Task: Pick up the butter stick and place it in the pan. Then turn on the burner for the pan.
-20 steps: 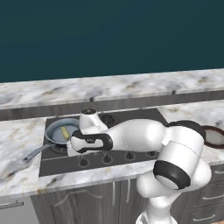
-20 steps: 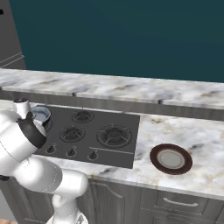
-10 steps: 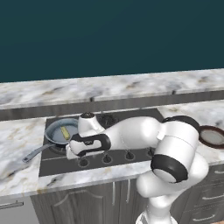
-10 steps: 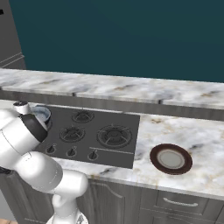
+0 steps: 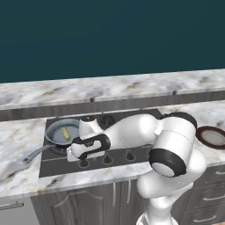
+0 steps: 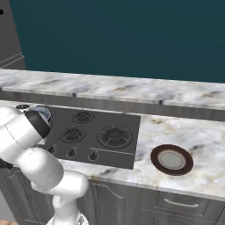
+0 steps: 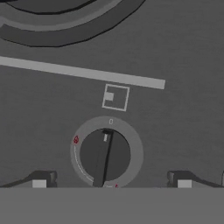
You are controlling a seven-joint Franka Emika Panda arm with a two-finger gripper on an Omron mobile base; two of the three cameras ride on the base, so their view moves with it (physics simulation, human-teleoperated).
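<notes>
The butter stick lies inside the pan, a pale-yellow bar on the grey-blue bottom. The pan sits on the left burner of the black cooktop, its slim handle pointing toward the front left. My gripper hangs low over the front-left corner of the cooktop, in front of the pan. In the hand view my gripper is open with nothing between its fingertips, and a round burner knob lies straight below it. The knob's pointer lies toward the 0 mark. The arm hides most of the pan in the right base view.
More knobs run along the cooktop's front edge. A dark-rimmed plate sits on the marble counter to the right of the cooktop. A raised marble ledge and dark wall stand behind.
The hand has come down and toward the front of the cooktop, from beside the pan's rim to above the knob row. Butter and pan have stayed put. The jaws stay open.
</notes>
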